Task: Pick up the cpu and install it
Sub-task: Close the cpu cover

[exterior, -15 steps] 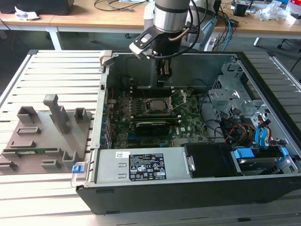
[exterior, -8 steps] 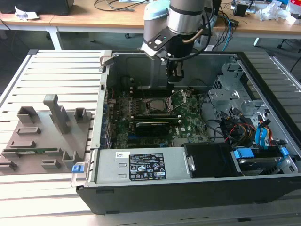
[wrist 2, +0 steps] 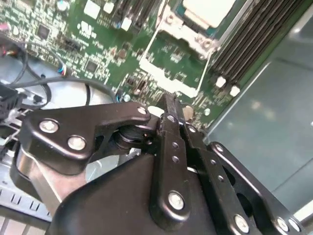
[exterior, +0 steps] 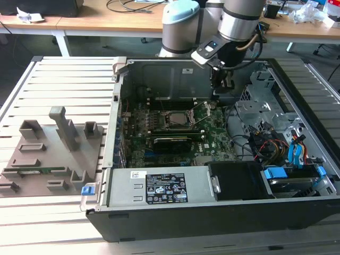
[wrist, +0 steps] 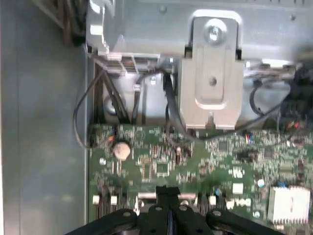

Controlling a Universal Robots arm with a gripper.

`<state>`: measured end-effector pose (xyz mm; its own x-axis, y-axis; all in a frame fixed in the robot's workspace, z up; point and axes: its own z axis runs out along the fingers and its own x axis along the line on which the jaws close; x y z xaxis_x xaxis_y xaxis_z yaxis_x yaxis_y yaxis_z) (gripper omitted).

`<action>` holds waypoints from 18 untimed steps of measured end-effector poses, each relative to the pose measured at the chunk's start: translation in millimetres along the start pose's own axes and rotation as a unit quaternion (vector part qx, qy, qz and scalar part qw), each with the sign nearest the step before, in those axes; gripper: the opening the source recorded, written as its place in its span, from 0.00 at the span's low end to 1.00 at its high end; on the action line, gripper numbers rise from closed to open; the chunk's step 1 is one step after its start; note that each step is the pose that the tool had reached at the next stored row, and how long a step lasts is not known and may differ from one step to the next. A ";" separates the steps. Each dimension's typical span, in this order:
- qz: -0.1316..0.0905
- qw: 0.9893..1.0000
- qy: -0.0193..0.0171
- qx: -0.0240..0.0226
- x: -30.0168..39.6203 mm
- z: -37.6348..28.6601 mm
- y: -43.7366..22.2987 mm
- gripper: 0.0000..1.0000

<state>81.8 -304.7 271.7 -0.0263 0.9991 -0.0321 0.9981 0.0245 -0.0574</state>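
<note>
The cpu (wrist 2: 210,10) lies flat in the motherboard socket (exterior: 174,119), silver-grey top up. The socket's metal load frame (wrist 2: 176,63) is swung open beside it. My gripper (wrist 2: 168,105) hangs above the green board just past the open frame, towards the case's back wall. Its black fingers are pressed together with nothing between them, as both wrist views show. In the exterior view the gripper (exterior: 223,86) is to the right of the socket and behind it, inside the open computer case (exterior: 114,138).
A grey plastic tray (exterior: 48,154) with slots and upright posts sits on the slatted table at the exterior view's left. The power supply (exterior: 164,186) fills the case's front. Cables and a drive bay (exterior: 276,143) crowd its right side. A metal bracket (wrist: 211,73) stands beyond the board.
</note>
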 end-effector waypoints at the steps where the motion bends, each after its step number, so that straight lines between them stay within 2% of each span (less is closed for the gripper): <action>1: 0.000 1.000 0.000 0.000 0.1 5.5 2.7 0.11; 3: 0.000 1.000 0.000 0.001 0.3 14.9 6.4 0.11; 5: 0.000 1.000 0.000 0.001 0.4 18.6 7.2 0.11; 6: 0.000 1.000 0.000 0.001 0.6 24.4 8.2 0.11; 7: -0.002 1.000 0.000 0.001 0.9 28.2 2.5 0.11; 9: -0.002 1.000 0.000 0.001 1.2 29.0 -9.1 0.11; 11: -0.002 1.000 0.000 0.000 1.6 29.9 -23.5 0.11; 12: -0.002 1.000 0.000 0.000 1.9 30.5 -35.6 0.11; 13: -0.002 1.000 0.000 -0.001 2.0 30.9 -42.4 0.11; 16: -0.002 1.000 0.000 -0.001 2.5 32.4 -58.9 0.11; 17: -0.002 1.000 0.000 -0.001 2.7 34.3 -63.2 0.11; 18: -0.002 1.000 0.000 -0.001 2.9 39.0 -68.4 0.11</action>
<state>11.2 -304.8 236.7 -0.0312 0.9990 -0.0316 0.9980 0.0294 -0.0552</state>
